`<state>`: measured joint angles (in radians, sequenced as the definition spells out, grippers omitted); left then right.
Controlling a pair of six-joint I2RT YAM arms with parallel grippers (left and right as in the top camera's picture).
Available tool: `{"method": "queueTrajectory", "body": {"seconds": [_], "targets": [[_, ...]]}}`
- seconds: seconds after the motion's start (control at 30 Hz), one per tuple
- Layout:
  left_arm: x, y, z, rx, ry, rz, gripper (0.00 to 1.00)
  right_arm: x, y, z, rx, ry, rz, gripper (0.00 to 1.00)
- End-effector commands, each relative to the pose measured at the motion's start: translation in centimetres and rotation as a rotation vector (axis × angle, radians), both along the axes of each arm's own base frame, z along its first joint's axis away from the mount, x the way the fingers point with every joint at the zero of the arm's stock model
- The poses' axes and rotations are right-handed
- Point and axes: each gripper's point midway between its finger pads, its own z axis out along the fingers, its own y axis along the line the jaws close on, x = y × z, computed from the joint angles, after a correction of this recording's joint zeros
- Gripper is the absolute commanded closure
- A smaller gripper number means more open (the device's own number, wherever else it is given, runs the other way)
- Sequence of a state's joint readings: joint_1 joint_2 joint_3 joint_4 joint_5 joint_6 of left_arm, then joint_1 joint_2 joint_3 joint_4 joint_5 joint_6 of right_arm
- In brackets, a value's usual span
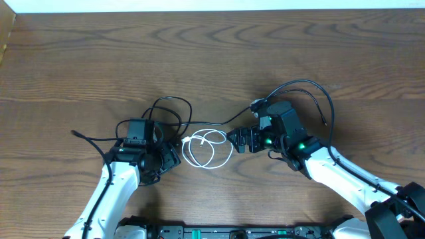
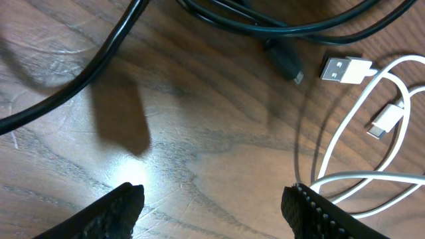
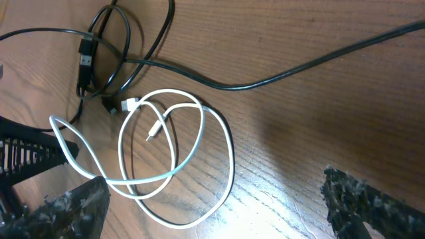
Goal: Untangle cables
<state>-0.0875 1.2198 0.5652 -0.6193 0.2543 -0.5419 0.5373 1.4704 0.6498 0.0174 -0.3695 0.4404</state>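
A thin white cord [image 3: 231, 156] lies in loose loops on the brown wooden table [image 1: 199, 53]. It is in the middle, between the two grippers. Thin black cords [image 3: 252, 86] lie in a messy bunch next to it, near the left gripper [image 2: 216, 206]. One black cord runs away across the wood, past the right gripper [image 3: 216, 202]. The white cord's flat white and silver plug [image 2: 345, 68] sits just beside a small black plug [image 2: 285, 63]. The left gripper's fingers are apart, with only bare wood between them. The right gripper's fingers are spread wide and hold nothing. The white loops lie close to both grippers.
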Motion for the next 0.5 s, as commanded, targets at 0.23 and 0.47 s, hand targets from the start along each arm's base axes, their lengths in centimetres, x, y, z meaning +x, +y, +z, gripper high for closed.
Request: {"method": "queueTrajectory", "body": {"seconds": [0.23,0.47], "targets": [[1.0,3.4,-0.4,0.191,-0.044,0.034,0.21,0.0,0.2,0.3,0.005,-0.005,-0.002,0.01],[1.1,4.0,-0.4,0.227,-0.05,0.043,0.18,0.0,0.2,0.3,0.005,-0.006,-0.003,0.01]]}}
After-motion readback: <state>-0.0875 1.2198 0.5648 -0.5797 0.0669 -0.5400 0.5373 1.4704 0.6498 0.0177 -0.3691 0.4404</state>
